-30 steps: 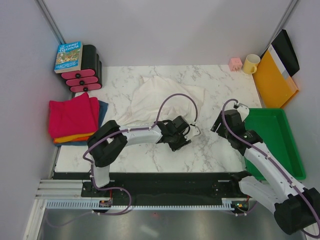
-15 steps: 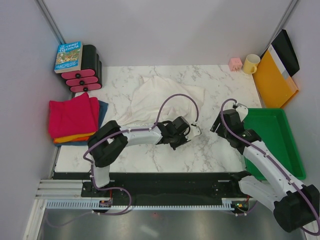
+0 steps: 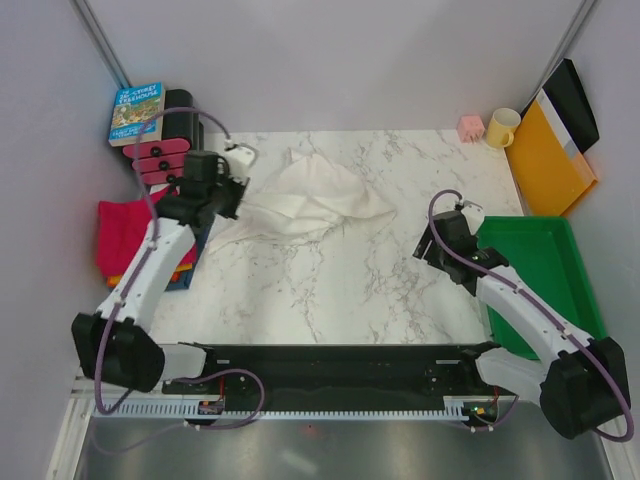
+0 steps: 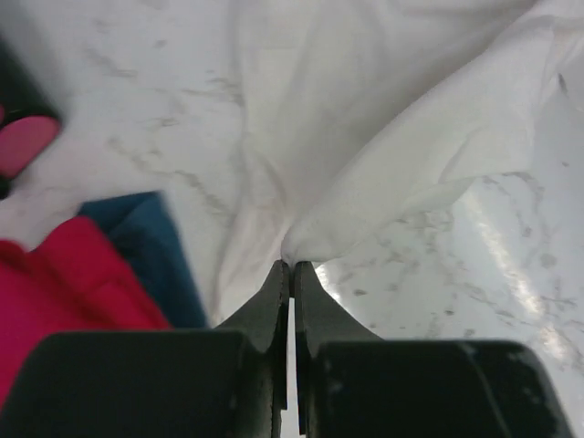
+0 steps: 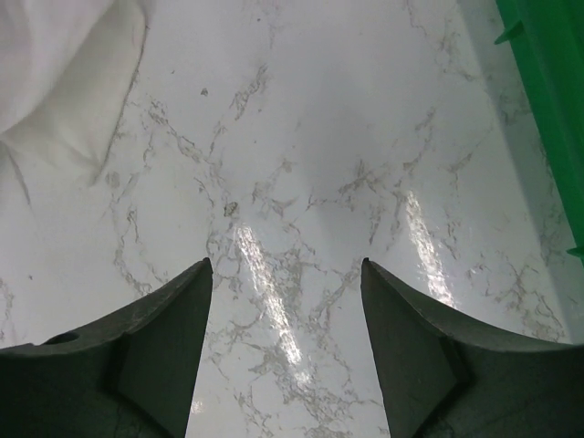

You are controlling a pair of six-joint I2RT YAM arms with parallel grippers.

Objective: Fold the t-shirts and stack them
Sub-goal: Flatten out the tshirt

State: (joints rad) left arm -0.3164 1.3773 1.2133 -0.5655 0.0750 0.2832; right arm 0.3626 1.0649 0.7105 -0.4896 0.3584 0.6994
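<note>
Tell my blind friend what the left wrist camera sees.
The left gripper is shut, pinching a fold of the white t-shirt, which spreads away over the marble table. A pink t-shirt lies over a blue t-shirt at the lower left.

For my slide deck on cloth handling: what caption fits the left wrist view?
Left gripper shut on a bunched edge of the cream-white t-shirt, beside the folded pink shirt and blue shirt.

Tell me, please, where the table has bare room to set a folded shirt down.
The widest bare marble lies in the near middle, bordered by the white shirt behind, the green tray to the right. A smaller patch lies between shirt and yellow mug. The left edge is crowded by the folded stack.
</note>
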